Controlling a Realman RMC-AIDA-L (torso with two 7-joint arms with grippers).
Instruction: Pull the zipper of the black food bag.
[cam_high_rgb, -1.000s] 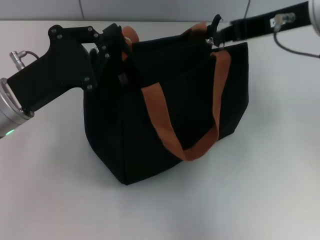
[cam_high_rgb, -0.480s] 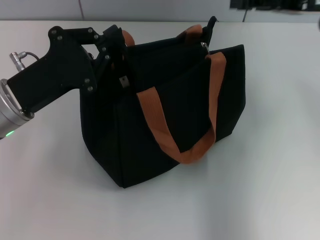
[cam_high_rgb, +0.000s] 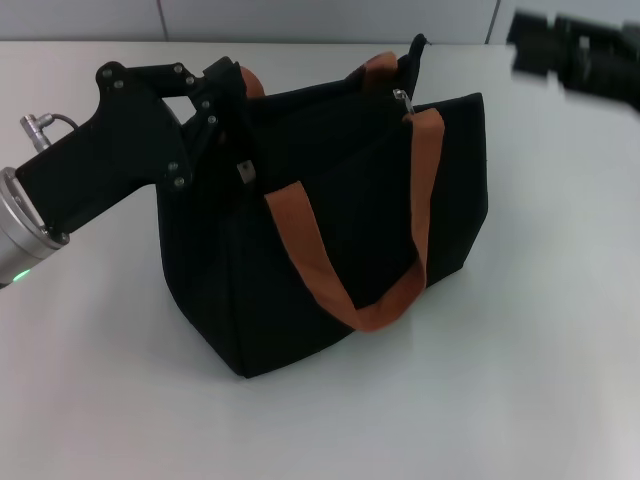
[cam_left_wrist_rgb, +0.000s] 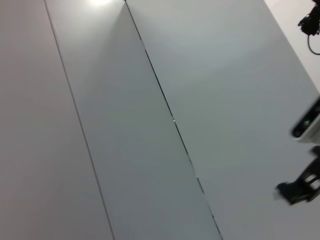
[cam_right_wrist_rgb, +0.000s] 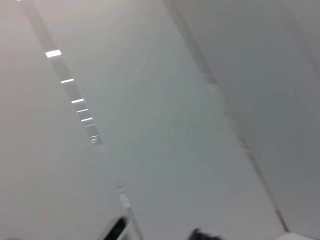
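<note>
The black food bag (cam_high_rgb: 330, 230) stands in the middle of the white table, with rust-orange handles (cam_high_rgb: 345, 285). The zipper's small silver-grey pull tab (cam_high_rgb: 403, 101) sits at the far right end of the bag's top edge, with nothing holding it. My left gripper (cam_high_rgb: 228, 105) is at the bag's top left end, its black fingers closed on the fabric edge there. My right gripper (cam_high_rgb: 535, 45) is a blurred dark shape at the top right, well clear of the bag. Neither wrist view shows the bag.
A small grey tag (cam_high_rgb: 243, 170) hangs on the bag just below my left gripper. The white table (cam_high_rgb: 520, 380) spreads around the bag. The wrist views show only pale panelled surfaces; a dark object (cam_left_wrist_rgb: 300, 187) sits at the edge of the left wrist view.
My right gripper left the zipper end of the bag and swung away to the upper right. The bag's right end sagged slightly. My left gripper stayed put.
</note>
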